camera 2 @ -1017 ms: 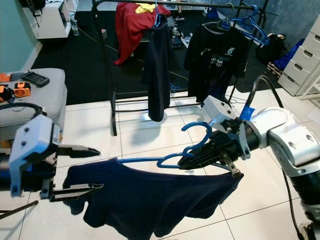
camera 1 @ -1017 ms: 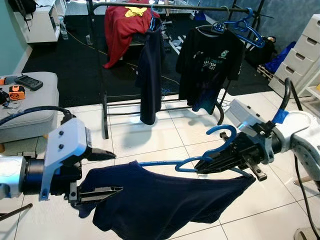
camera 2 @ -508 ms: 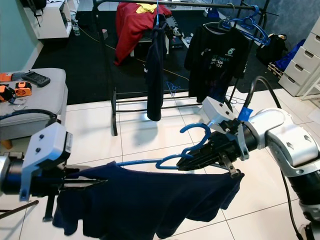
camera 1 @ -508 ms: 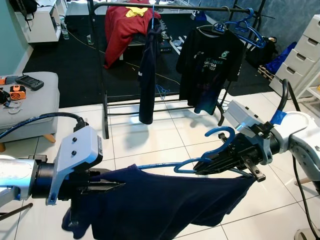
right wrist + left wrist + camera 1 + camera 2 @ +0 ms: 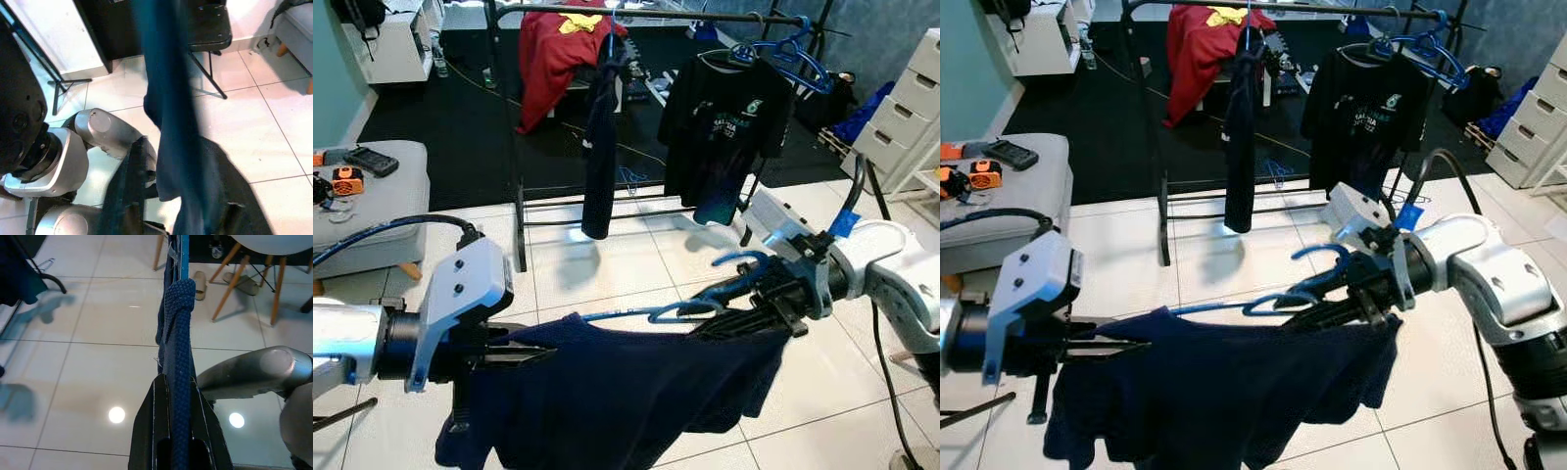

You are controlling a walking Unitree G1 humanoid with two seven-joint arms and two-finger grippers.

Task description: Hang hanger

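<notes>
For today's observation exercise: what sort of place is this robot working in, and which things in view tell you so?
Probably a room in a home used for laundry or dressing: a clothes rack hung with shirts, a white drawer unit, a grey cushioned seat, and a tiled floor.

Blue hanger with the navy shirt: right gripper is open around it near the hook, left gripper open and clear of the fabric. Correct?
Not quite. The left gripper is not open and clear: the left wrist view shows it shut on the navy shirt. The rest holds: the right gripper is open around the blue hanger near its hook.
</notes>
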